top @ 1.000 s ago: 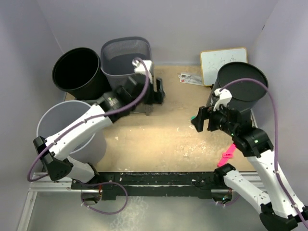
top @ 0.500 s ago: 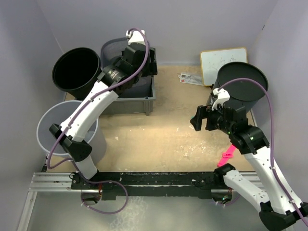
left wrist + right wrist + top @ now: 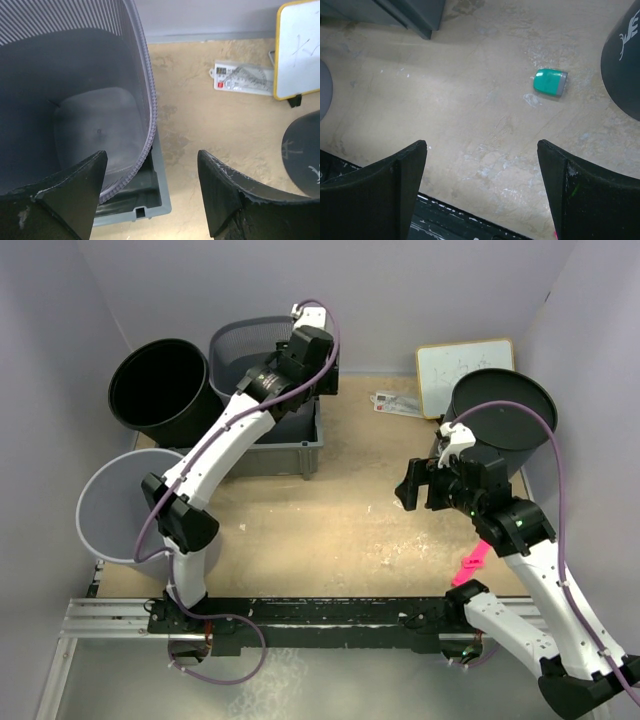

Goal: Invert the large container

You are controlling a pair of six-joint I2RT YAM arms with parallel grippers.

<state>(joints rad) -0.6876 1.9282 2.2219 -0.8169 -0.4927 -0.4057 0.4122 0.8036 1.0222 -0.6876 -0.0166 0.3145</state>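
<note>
Stretched farther back than a second ago, the left arm now hangs over the grey mesh container (image 3: 75, 100), which stands upright, mouth up, at the rear of the table (image 3: 340, 510) inside one low grey crate (image 3: 285, 450). Three more round bins crowd it: two black buckets, one (image 3: 160, 390) just to its left and one (image 3: 500, 415) far right, and one pale grey bin (image 3: 115, 505) front left. Smaller things are one whiteboard (image 3: 465, 370), one ruler packet (image 3: 245, 80) and one teal eraser (image 3: 550, 82). The left gripper (image 3: 151, 170) is partly open above the mesh rim, holding nothing; the right gripper (image 3: 480, 150) is open wider over bare table, also holding nothing.
</note>
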